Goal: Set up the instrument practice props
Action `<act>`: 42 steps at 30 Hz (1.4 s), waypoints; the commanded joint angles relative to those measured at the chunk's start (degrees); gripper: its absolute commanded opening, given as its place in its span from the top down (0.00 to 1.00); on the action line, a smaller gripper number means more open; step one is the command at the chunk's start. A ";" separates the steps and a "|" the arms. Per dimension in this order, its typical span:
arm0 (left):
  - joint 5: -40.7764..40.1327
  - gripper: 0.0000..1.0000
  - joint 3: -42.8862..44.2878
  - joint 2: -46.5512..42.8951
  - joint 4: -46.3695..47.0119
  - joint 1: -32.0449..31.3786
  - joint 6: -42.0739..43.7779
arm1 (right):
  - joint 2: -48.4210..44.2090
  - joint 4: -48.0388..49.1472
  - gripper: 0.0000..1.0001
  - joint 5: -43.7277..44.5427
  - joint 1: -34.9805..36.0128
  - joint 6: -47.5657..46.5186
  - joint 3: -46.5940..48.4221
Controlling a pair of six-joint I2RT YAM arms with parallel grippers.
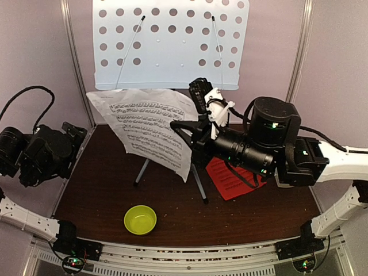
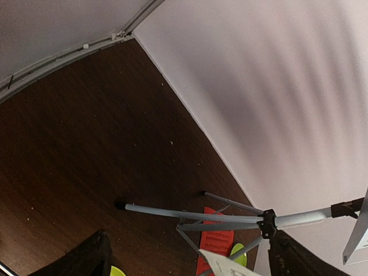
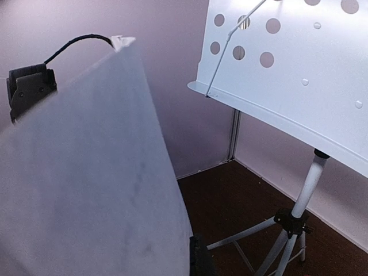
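Dark brown speckled tabletop [image 1: 98, 184], pale lilac walls [image 1: 34, 52], music stand [image 1: 172, 69] behind.

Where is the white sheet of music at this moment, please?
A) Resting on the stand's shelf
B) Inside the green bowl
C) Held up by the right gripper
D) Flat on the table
C: the white sheet is pinched in the right gripper, in the air in front of the stand and apart from its shelf.
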 commanded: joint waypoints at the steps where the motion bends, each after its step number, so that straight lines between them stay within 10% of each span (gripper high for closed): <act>1: -3.54 0.02 8.48 6.37 -9.65 2.78 4.21 | -2.73 -7.54 1.00 -11.36 -1.80 3.39 0.23; 8: -10.81 0.02 18.87 13.99 -14.36 3.74 31.10 | -6.53 -16.49 1.00 -16.75 -6.35 7.26 3.38; 14: -1.17 0.02 8.35 3.04 27.09 5.91 91.64 | -7.23 -24.77 1.00 -19.93 -11.24 9.88 9.33; 24: 23.43 0.04 18.24 8.79 18.74 17.28 107.28 | -7.63 -29.08 1.00 -22.49 -15.02 10.88 13.49; 42: 24.58 0.21 51.76 19.01 19.12 11.09 123.76 | -4.90 -38.60 1.00 -20.38 -15.12 7.86 29.48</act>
